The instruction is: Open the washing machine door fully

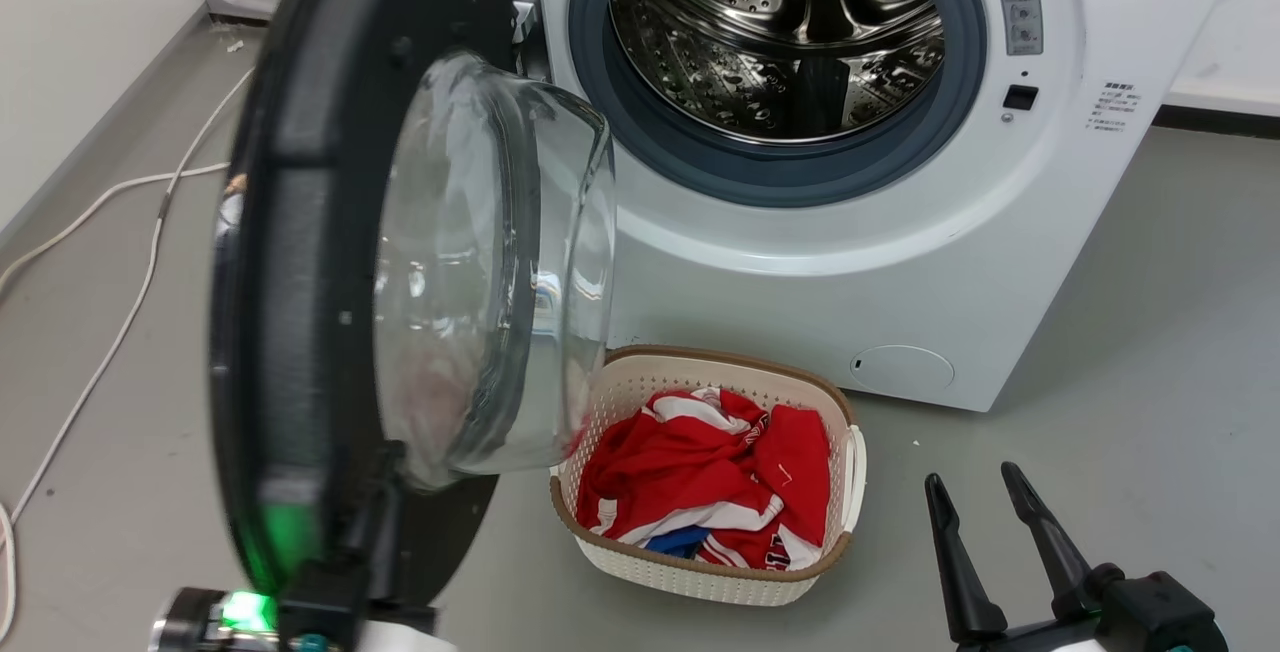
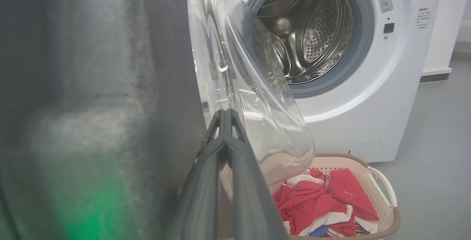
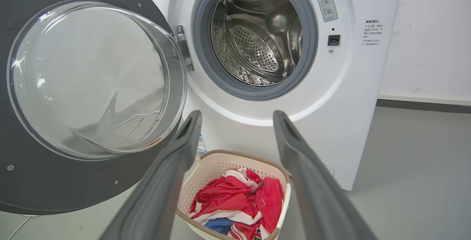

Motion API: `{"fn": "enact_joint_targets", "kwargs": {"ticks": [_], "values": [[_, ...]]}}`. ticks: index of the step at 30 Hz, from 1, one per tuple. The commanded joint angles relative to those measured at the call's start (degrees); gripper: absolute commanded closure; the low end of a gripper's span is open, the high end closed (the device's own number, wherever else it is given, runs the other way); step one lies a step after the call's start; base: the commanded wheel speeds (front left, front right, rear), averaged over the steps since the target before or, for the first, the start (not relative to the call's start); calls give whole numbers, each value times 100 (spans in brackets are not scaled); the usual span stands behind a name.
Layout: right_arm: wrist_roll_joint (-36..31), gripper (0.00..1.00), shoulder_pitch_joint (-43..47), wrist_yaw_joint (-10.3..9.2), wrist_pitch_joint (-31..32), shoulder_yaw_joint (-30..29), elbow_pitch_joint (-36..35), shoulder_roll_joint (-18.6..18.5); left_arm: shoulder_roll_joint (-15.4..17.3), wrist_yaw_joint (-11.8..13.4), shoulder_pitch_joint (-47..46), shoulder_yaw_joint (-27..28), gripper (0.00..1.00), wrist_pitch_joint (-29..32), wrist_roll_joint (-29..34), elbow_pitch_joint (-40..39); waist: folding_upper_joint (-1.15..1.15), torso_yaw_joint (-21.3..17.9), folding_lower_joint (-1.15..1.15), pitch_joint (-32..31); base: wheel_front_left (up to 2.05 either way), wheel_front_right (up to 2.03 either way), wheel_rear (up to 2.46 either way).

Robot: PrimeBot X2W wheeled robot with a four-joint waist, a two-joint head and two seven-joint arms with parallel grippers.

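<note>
Dark tapered jaws, green light (image 1: 245,610)

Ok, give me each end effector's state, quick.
Left end effector: closed, nothing visibly held.
Right end effector: open, empty.

Head looks down; left wrist hugs door (image 2: 92,85); right wrist farther; drum (image 1: 780,22) shared.

The floor (image 1: 1150,352) is smooth and pale grey, with a dark skirting strip along its far right edge; the white washing machine (image 1: 900,262) stands on it at the back; a white woven basket (image 1: 700,577) with a brown rim sits on it just in front of the machine; a thin white cable (image 1: 110,342) trails along the left side.
</note>
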Motion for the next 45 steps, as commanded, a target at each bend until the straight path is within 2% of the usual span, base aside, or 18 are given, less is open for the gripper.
{"fn": "enact_joint_targets", "kwargs": {"ticks": [1, 8, 12, 20, 31, 40, 45], "values": [[-11, 0, -78, -1, -11, -5, 6, 18, 91, 70, 76, 221, 100, 17, -76, 47, 0, 19, 0, 35, 0, 0, 0], [-61, 0, -198, -1, -11, 7, -2, 18, 124, 133, 73, 1022, 100, 17, -342, 126, 0, -2, 0, 177, 0, 0, 0], [-107, 0, -228, -1, -12, -9, -12, 18, 73, 80, -89, 1487, 100, 17, -496, 185, 0, -21, 0, 315, 0, 0, 0], [-229, 0, -420, -1, -12, -82, -92, 18, -20, -76, -496, 2333, 100, 17, -666, 466, 0, -67, 0, 730, 0, 0, 0], [-363, 0, -685, -1, -11, -155, -150, 17, 41, -384, -1208, 3281, 100, 17, -722, 1068, 0, -129, 0, 1248, 0, 0, 0], [-486, 0, -868, -1, -11, -170, -154, 16, 292, -730, -1939, 3909, 100, 17, -715, 1765, 0, -172, 0, 1537, 0, 0, 0], [-536, 0, -912, -1, -11, -172, -146, 16, 584, -910, -2282, 4287, 100, 17, -747, 2394, 0, -225, 0, 1622, 0, 0, 0]]}}
